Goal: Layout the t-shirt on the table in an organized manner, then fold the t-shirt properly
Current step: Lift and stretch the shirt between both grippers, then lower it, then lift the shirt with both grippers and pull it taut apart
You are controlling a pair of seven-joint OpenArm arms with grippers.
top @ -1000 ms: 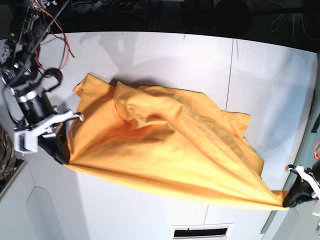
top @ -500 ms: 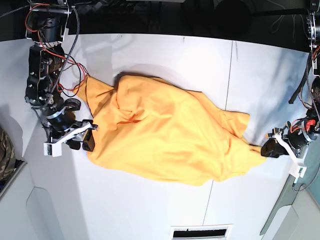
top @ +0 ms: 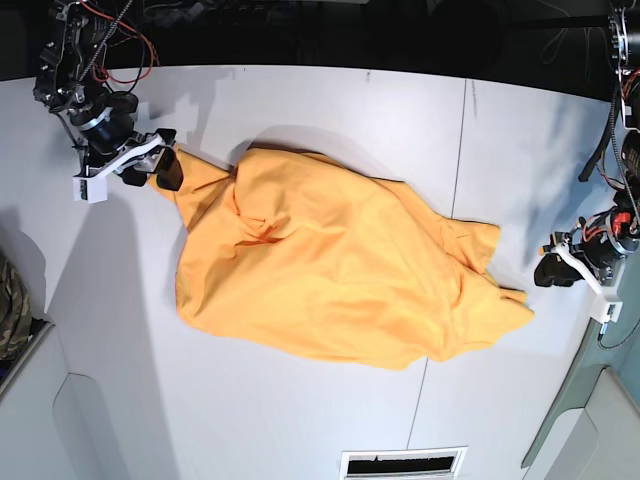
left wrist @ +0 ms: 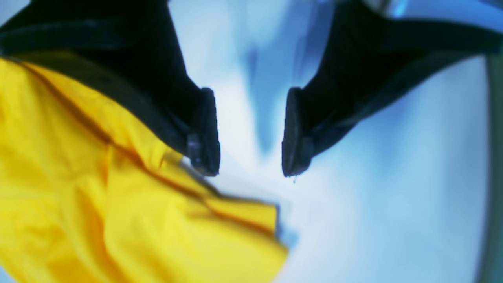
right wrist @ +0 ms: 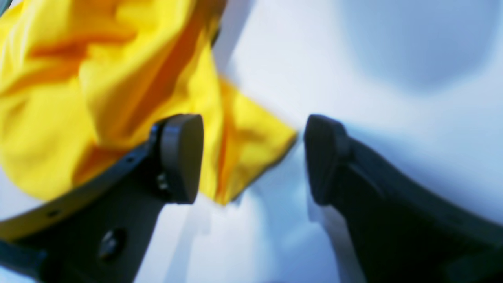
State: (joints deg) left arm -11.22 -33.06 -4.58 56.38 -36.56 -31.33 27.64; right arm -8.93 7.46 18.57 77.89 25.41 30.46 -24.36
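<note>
An orange-yellow t-shirt [top: 330, 265] lies rumpled across the middle of the white table [top: 300, 420], spread wide but creased, with one corner reaching toward the far left of the base view and another tapering to a point at the right. From overhead, the right gripper [top: 150, 168] sits at the shirt's upper-left corner, while the left gripper [top: 553, 272] stands just off the pointed right-hand corner, apart from the cloth. The overhead picture is too small to read either set of jaws; the wrist cameras supply that. The right wrist view shows the right gripper [right wrist: 253, 159] with its jaws spread wide and a triangular tip of the t-shirt [right wrist: 118, 78] lying in the gap between the two dark fingers [right wrist: 180, 157]. The left wrist view shows the left gripper [left wrist: 249, 133] likewise spread, its two black pads [left wrist: 206, 131] parted over white tabletop, with a hemmed edge of the t-shirt [left wrist: 118, 204] lying below and to one side, not pinched. Both wrist pictures are blurred. Only the base view takes in the surroundings: thin dark seams [top: 462, 150] crossing the table, red wiring [top: 115, 45] on the arm at upper left, a patch of camouflage cloth [top: 12, 310] at the left edge, and a vented slot [top: 403, 464] along the near edge.
</note>
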